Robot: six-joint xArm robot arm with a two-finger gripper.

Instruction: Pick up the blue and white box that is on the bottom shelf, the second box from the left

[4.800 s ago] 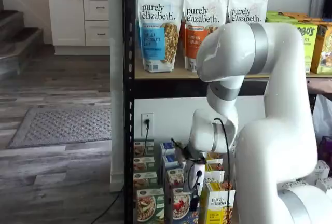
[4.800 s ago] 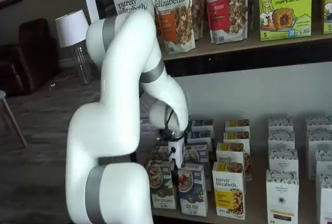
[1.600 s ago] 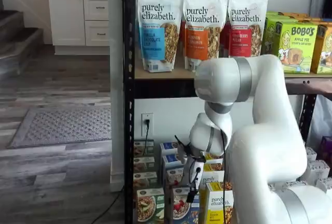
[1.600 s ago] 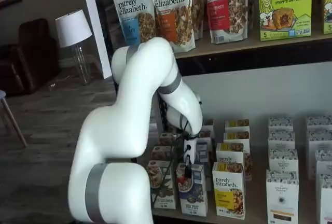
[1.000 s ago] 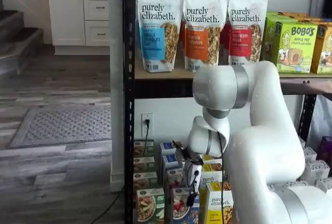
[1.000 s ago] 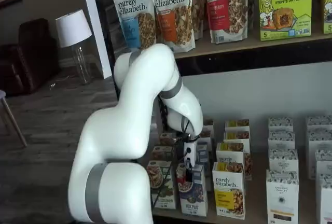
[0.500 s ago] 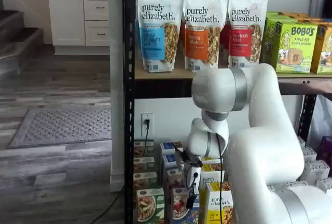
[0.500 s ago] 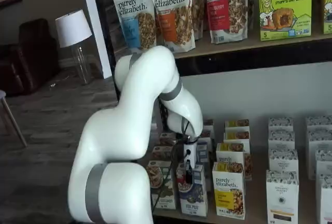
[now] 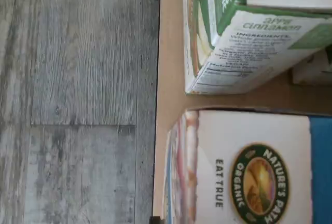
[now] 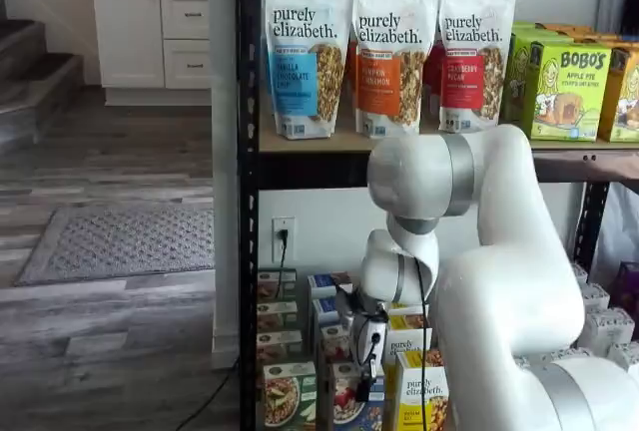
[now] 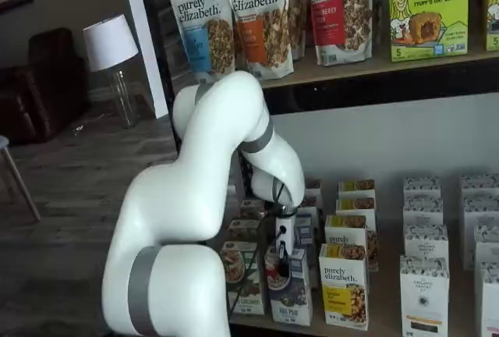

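Observation:
The blue and white box (image 11: pixel 291 296) stands at the front of its row on the bottom shelf (image 11: pixel 385 294), between a green-and-white carton (image 11: pixel 246 281) and a yellow-and-white carton (image 11: pixel 345 284). It also shows in a shelf view (image 10: pixel 344 403). In the wrist view its white and blue top (image 9: pixel 249 167) with a round logo lies close below the camera, beside the green-and-white carton (image 9: pixel 233 37). My gripper (image 11: pixel 281 262) hangs at the box's top in both shelf views (image 10: pixel 361 387). Its black fingers show as one dark shape with no plain gap.
More rows of small cartons stand behind the front ones, and white cartons (image 11: pixel 425 290) stand to the right. Tall granola bags (image 10: pixel 389 52) fill the wooden level above. A black rack post (image 10: pixel 248 202) is at the left. My white arm (image 10: pixel 499 271) stands before the shelves.
My arm's elbow has sunk and swung left over the last seconds. The gripper has come forward and down to the top of the front blue and white box.

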